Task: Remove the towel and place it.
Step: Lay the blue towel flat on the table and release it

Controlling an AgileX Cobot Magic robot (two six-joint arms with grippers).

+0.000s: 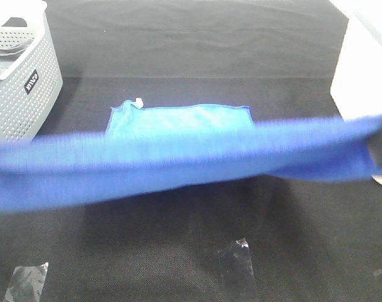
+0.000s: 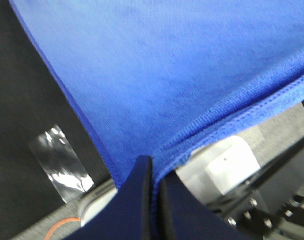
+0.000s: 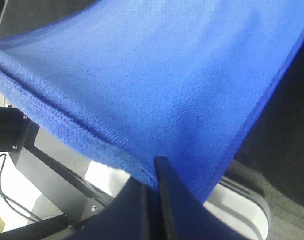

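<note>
I've got the towel (image 1: pixel 178 157) strung in the air between both arms, spanning the tabletop (image 1: pixel 178 258) from left edge to right, clear of the grey basket (image 1: pixel 21 82) at the far left corner. The left gripper (image 2: pixel 152 167) is clamped on one hem and the right gripper (image 3: pixel 155 167) is pinched on the other. I'd call this the carry step. Next I lower it flat, then release both ends.
</note>
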